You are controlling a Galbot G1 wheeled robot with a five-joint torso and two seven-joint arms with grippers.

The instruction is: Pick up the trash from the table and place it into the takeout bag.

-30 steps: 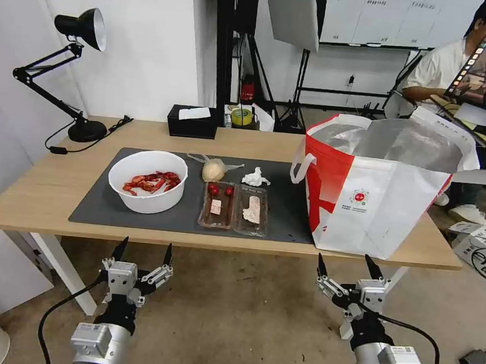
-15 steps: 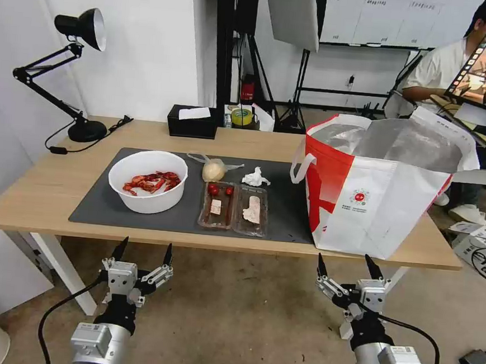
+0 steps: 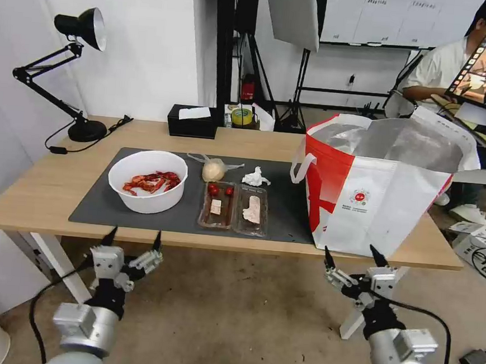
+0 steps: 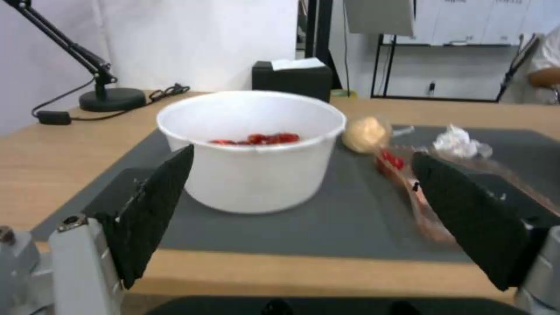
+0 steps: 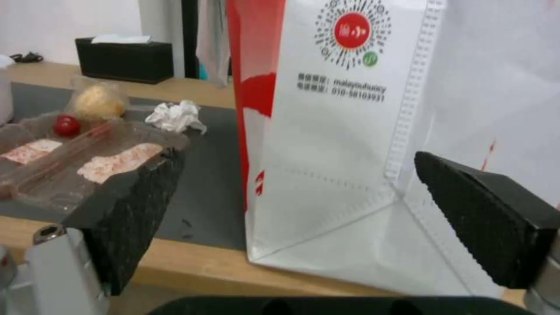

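Note:
On the light-wood table [image 3: 40, 188] lies a dark grey mat holding the trash: a white bowl [image 3: 147, 181] of red crayfish shells, two clear trays [image 3: 217, 204] [image 3: 252, 209], a clear bag with a beige lump [image 3: 214, 169] and a crumpled tissue [image 3: 255, 177]. The white-and-red takeout bag [image 3: 377, 187] stands open at the table's right end. My left gripper [image 3: 132, 237] is open just below the front edge, facing the bowl [image 4: 251, 148]. My right gripper [image 3: 356, 255] is open below the edge, facing the bag [image 5: 362, 131].
A black desk lamp [image 3: 75, 73] stands at the table's back left, a black tissue box [image 3: 191, 121] at the back middle, with a yellow tape roll [image 3: 241, 116] to the right of it. A person sits at a desk at the far right.
Both grippers have risen toward the table's front edge; the left one shifted slightly left, the right one slightly right. The things on the table have not moved.

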